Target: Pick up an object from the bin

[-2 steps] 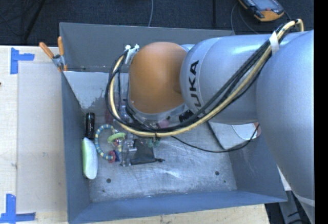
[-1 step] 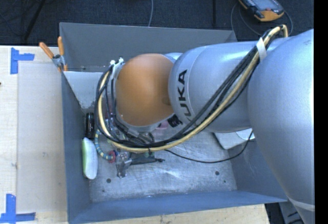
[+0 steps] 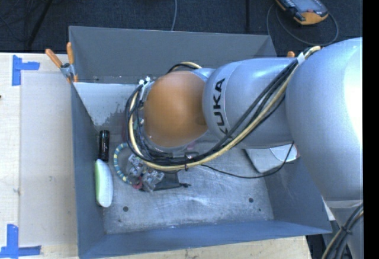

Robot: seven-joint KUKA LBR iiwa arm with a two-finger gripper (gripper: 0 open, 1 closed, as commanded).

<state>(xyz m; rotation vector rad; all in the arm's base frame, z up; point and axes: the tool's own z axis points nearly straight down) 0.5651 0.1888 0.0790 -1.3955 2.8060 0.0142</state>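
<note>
Gripper (image 3: 144, 178) is down at the floor of the grey bin (image 3: 195, 234), in the left half of the view and toward the near wall. It is tucked under the arm's orange cover (image 3: 174, 109) and its loops of cable (image 3: 237, 140). From my station I see only a bit of its metal below the cover, so I cannot tell whether it is released or clenched.

Closest to it is a ring of small pale beads (image 3: 121, 163), lying flat just beside the gripper on the view's left, with part of the ring running under the wrist. On the other side, a flat black thing (image 3: 173, 183) lies on the floor just beside the gripper, stretching toward the view's right. Which of these two the gripper is over I cannot say.

Farther left, near the bin's left wall, a white oblong thing with a greenish edge (image 3: 103, 183) lies lengthwise along the wall. A short black cylinder (image 3: 104, 143) lies just above it in the view, the two nearly end to end. Well apart, on the right of the floor, a white sheet-like piece (image 3: 267, 161) shows from under the arm.
</note>
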